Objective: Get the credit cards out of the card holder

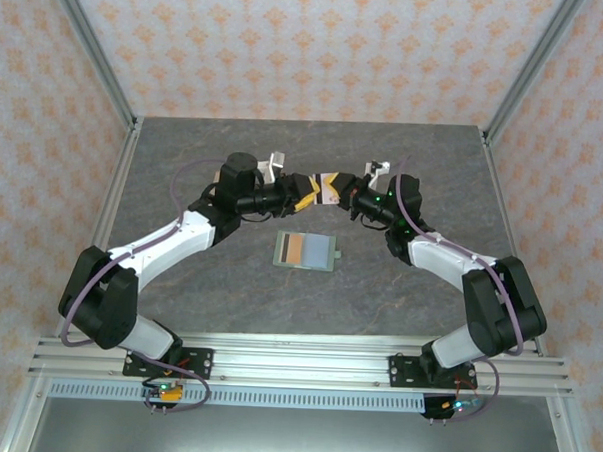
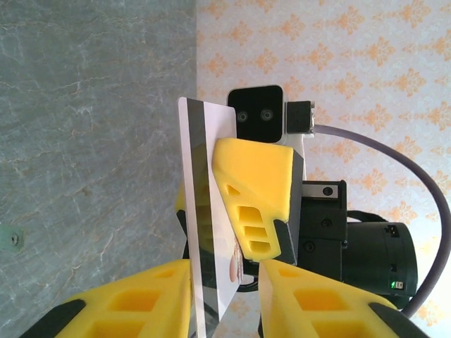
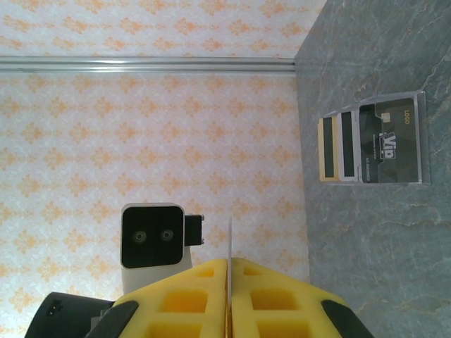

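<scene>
While clenched on a credit card (image 2: 204,141), right tool (image 3: 230,271) over grey marbled table (image 1: 184,161), left tool (image 2: 225,289) released, orange-patterned walls (image 1: 289,45).

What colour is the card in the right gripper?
The card is white with a dark lengthwise stripe; the left wrist view shows it best.

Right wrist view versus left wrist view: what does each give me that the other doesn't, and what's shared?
Right wrist: the flat clear card holder lying on the grey stone-look table, black, white and gold cards in it. Left wrist: the broad face of the white, dark-striped card, with the left gripper open around it. Shared: that card, pinched by the right gripper, the table and the orange-patterned wall.
</scene>
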{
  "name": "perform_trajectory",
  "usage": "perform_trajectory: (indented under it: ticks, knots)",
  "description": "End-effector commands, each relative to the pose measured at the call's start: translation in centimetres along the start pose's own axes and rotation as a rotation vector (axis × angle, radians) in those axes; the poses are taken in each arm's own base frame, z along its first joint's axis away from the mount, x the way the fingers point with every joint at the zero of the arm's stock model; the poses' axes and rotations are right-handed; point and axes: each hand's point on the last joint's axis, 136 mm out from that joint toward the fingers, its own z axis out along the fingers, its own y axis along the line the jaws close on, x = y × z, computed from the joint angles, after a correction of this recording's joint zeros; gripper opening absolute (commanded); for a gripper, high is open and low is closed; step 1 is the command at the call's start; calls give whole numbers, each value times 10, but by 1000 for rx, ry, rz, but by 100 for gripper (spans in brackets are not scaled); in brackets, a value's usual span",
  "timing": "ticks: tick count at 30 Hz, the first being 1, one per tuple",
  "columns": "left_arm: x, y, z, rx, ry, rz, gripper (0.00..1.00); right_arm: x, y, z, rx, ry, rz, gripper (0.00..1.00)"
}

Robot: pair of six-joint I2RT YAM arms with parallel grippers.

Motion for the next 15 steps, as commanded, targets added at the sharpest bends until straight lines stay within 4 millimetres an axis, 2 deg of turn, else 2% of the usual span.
perform_trajectory:
  ticks: [1, 7, 15]
  knots:
    - [-1, -12, -1, 43, -26, 10, 34, -1, 19, -4, -69, -23, -20, 9]
    - [0, -8, 2, 28, -27, 7, 38, -2, 21, -6, -79, -30, -16, 9]
    - [1, 0, 3, 12, -30, -1, 38, -2, 23, -7, -99, -37, -4, 9]
